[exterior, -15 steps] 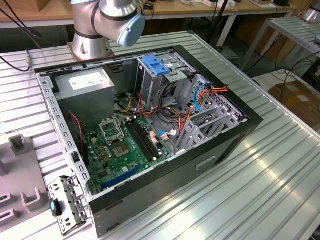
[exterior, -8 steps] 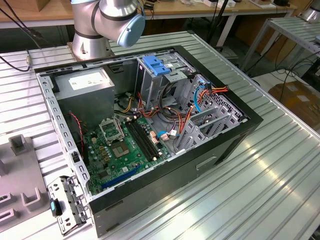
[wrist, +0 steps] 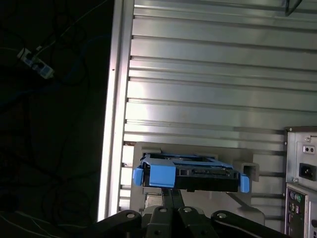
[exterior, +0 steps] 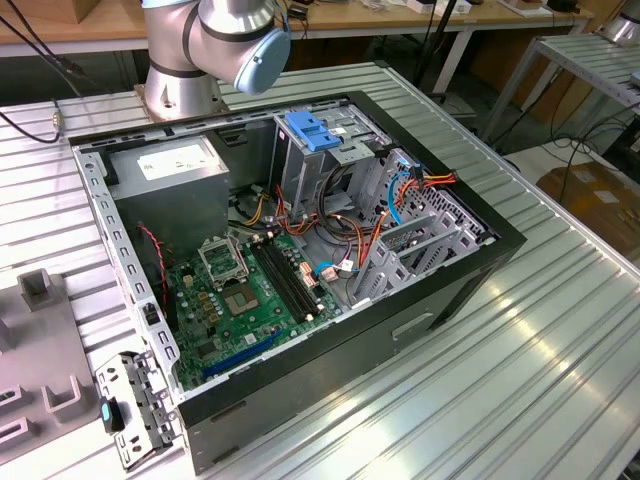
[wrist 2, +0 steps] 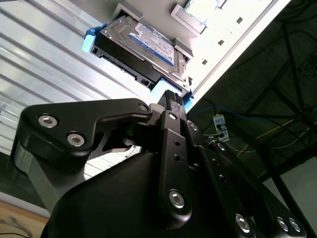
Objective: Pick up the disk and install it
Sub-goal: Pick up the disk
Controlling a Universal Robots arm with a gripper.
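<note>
The disk [wrist 2: 143,42] stands upright in a grey holder [wrist: 148,148] on the ribbed metal table. Its white label with a blue band faces sideways, and its blue plastic carrier end [wrist: 158,176] points toward my gripper. In both wrist views my black gripper [wrist 2: 171,95] [wrist: 172,191] is right at that blue end, fingers drawn together and tips at the carrier. I cannot tell whether the tips pinch the plastic or only touch it. In the exterior view the open computer case [exterior: 400,320] lies on its side beside the arm's base [exterior: 180,70].
Inside the case are a green motherboard [exterior: 240,290], a grey power-supply box [exterior: 170,170], a metal drive cage with a blue latch [exterior: 310,130] and loose cables. The table edge [wrist: 116,99] runs near the holder, with dark floor beyond. The case's rear panel [wrist: 302,168] is close by.
</note>
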